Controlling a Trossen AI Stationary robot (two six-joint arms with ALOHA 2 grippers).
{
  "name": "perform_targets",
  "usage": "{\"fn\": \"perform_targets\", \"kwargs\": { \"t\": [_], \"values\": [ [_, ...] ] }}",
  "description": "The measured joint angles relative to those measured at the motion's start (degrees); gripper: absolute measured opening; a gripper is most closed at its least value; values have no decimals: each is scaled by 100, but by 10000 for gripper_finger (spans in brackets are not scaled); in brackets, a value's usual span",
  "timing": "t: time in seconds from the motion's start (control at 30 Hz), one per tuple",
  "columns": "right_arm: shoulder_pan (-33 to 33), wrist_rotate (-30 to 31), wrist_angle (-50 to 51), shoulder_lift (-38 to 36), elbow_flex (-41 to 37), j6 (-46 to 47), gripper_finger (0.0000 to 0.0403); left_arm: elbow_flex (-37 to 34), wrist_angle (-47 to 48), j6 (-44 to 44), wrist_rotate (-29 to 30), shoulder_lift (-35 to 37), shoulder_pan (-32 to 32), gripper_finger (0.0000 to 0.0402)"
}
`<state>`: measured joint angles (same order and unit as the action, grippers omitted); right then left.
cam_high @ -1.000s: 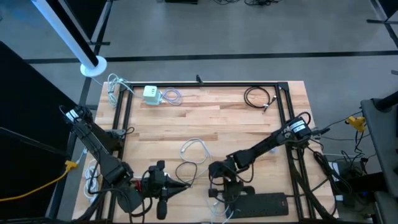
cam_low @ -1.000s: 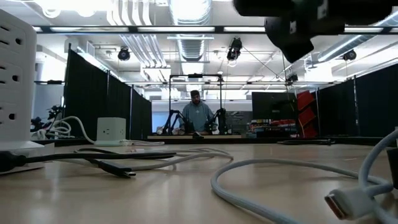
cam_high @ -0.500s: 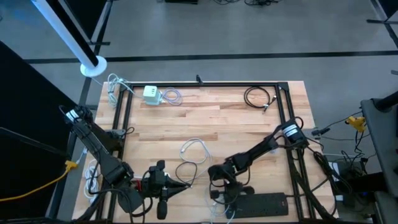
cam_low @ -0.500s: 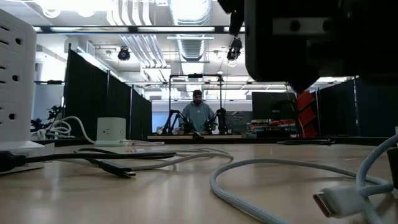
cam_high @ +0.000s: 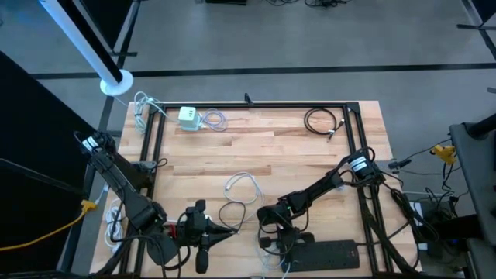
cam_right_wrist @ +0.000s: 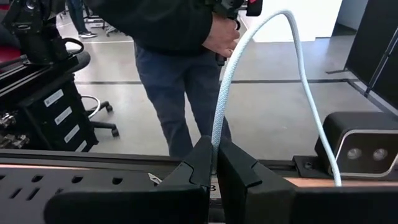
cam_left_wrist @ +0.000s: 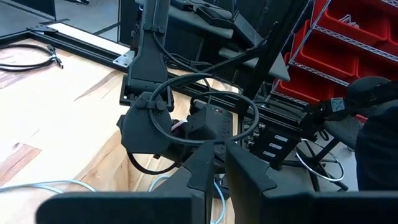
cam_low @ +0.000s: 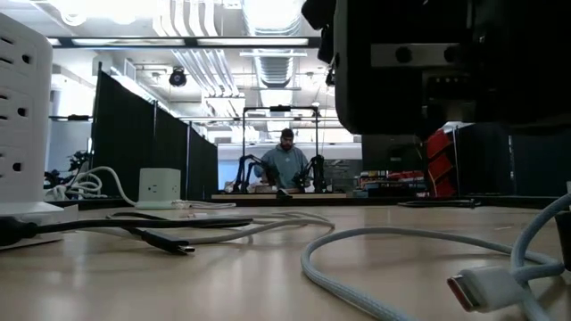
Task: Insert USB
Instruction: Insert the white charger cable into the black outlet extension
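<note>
The right gripper (cam_right_wrist: 214, 163) is clamped on a pale braided USB cable (cam_right_wrist: 252, 59), which rises upright between its fingers and arches over. It hangs just above the black power strip (cam_high: 329, 252). The left gripper (cam_left_wrist: 216, 168) waits alongside, fingers slightly apart.
</note>
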<state>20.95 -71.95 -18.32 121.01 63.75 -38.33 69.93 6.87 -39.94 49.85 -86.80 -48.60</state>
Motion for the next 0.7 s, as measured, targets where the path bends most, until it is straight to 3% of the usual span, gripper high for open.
{"fn": "perform_targets", "kwargs": {
  "t": [0.7],
  "values": [
    [19, 69, -35, 135, 179, 230, 0, 0, -1, -14, 11, -2, 0, 27]
  ]
}}
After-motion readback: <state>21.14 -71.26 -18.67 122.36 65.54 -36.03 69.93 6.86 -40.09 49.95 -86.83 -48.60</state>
